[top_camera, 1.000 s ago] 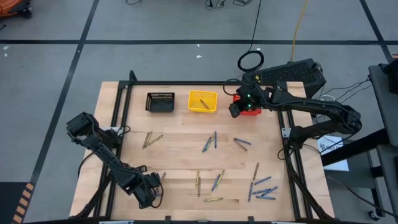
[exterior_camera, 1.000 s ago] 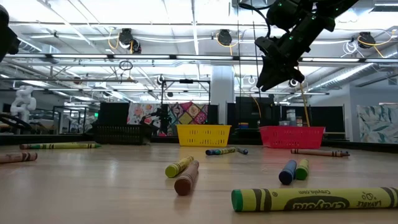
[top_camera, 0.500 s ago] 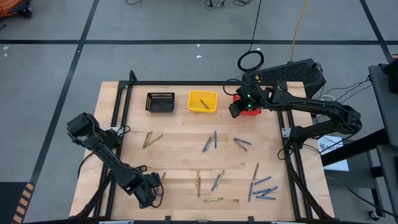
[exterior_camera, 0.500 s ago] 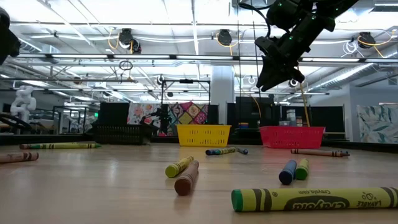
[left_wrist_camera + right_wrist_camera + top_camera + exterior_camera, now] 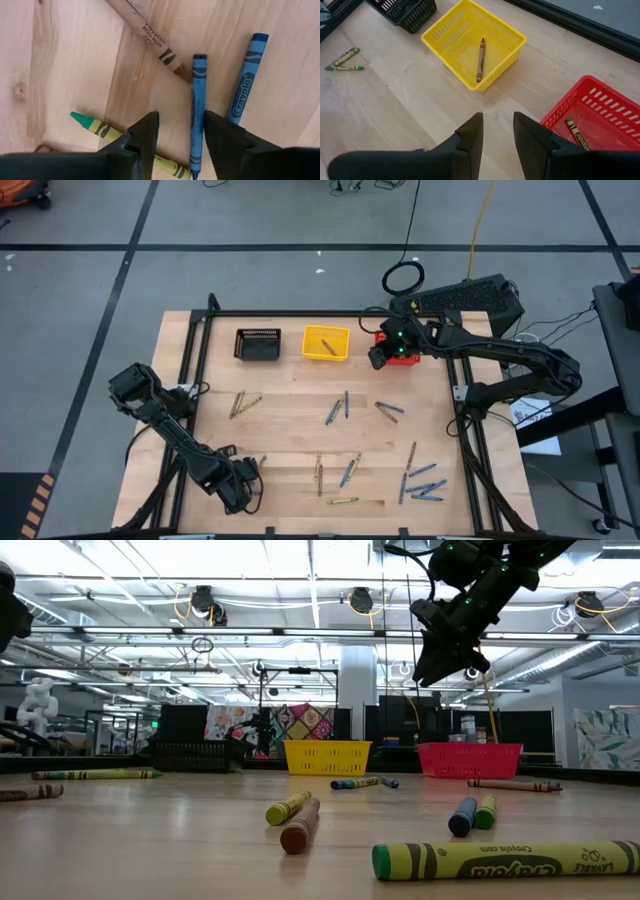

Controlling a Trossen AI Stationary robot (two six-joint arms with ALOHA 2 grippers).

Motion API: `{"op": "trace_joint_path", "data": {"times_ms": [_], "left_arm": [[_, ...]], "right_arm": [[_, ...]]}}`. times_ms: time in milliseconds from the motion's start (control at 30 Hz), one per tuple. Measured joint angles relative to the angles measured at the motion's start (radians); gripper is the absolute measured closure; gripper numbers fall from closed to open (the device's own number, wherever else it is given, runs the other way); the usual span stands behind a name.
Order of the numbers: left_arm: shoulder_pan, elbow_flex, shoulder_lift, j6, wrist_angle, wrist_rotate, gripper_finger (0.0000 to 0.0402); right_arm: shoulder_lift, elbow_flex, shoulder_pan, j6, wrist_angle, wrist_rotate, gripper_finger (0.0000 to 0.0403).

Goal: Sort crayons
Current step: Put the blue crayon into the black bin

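Crayons lie scattered on the wooden table point(image 5: 290, 430): blue, olive and brown ones. My left gripper point(image 5: 245, 486) points down at the near left, open. In the left wrist view a blue crayon point(image 5: 198, 100) lies flat between its fingers, close beside one finger point(image 5: 222, 137); whether they touch I cannot tell. A second blue crayon point(image 5: 247, 75), a brown one point(image 5: 150, 40) and a green-tipped yellow one point(image 5: 100, 127) lie around it. My right gripper point(image 5: 497, 135) hangs open and empty, high above the far edge between the yellow basket point(image 5: 507, 30) and the red basket point(image 5: 612, 97).
The yellow basket holds one brown crayon point(image 5: 480, 60); the red basket holds an olive one point(image 5: 575, 132). A black basket point(image 5: 258, 344) stands left of the yellow one. More crayons lie mid-table point(image 5: 340, 410) and near right point(image 5: 420, 480). A black frame point(image 5: 200, 340) borders the table.
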Motion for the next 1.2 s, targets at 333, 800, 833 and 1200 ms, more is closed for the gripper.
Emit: {"op": "trace_joint_path", "data": {"times_ms": [333,800,833,1200], "left_arm": [[0.001,-0.002,0.002,-0.001,0.032,0.035,0.0373],[0.001,0.0,0.003,0.0,0.047,0.041,0.0398],[0.001,0.007,0.004,0.0,0.038,0.041,0.0398],[-0.001,0.04,0.008,0.0,0.011,0.061,0.04]], "right_arm": [[0.0,0.0,0.0,0.0,0.0,0.0,0.0307],[0.0,0.0,0.0,-0.004,0.0,0.003,0.0307],[0.0,0.0,0.0,-0.004,0.0,0.003,0.0307],[0.0,0.0,0.0,-0.004,0.0,0.003,0.0307]]}}
